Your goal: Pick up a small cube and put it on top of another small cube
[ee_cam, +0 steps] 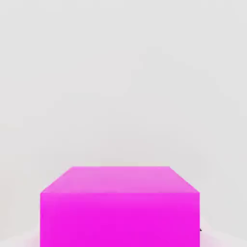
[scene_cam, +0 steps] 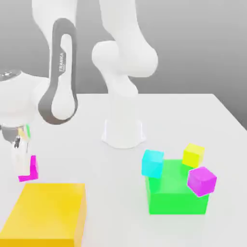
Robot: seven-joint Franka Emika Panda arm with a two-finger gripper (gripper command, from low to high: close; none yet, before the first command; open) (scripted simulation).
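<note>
The small cube, hot pink, is low over the white table at the exterior view's left, just behind a large yellow block. My gripper reaches down onto it, shut with a white finger across its left face. In the hand view the pink cube looms close and square between the jaws. The other small cube, bright yellow, sits far off at the exterior view's right, on the back right corner of a green block.
The large yellow block lies in front of the pink cube. The big green block has a cyan cube and a violet cube leaning at its corners. The arm's base stands mid-table.
</note>
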